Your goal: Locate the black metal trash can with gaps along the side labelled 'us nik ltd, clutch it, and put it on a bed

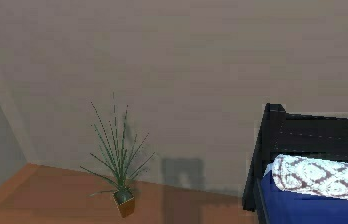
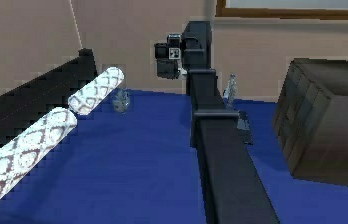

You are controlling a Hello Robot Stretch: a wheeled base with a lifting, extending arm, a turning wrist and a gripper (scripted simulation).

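Dark box (image 2: 322,115) partly cut off; can't tell whether jaws hold anything.

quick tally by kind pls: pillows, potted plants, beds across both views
patterned pillows: 2
potted plant: 1
bed: 1
total: 4

Dim, even light, soft wall shadow beside plant (image 1: 120,165)

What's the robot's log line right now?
arm: stretched over blue bed | dark slatted box: on bed | pillows: by headboard
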